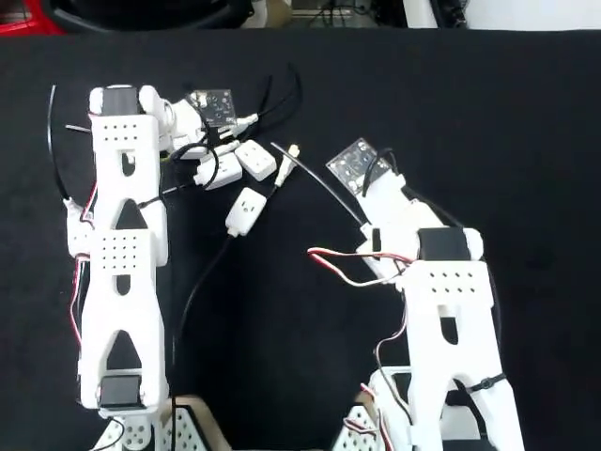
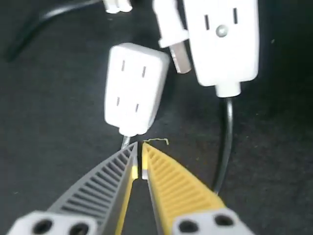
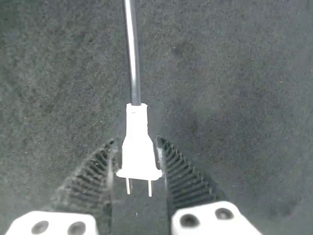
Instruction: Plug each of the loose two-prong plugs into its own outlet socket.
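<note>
Nothing plugged yet: right gripper (image 3: 136, 144) clamps one plug (image 3: 138, 157), left gripper (image 2: 139, 149) closed by the cord of a socket (image 2: 132, 88), second plug (image 2: 172, 34) loose beside it, both insertions pending.

I can read no text, number, brand or sign anywhere on the tabletop (image 1: 526, 113). The white socket block (image 2: 132, 88) and the corded outlet (image 2: 222, 39) beside it have plain faces. The plug (image 3: 138, 156) between the fingers of my right end effector (image 3: 135, 142) is plain white too.

Outlet cropped by frame edge; plug (image 2: 168, 24) beside it blurred, cropped.
</note>
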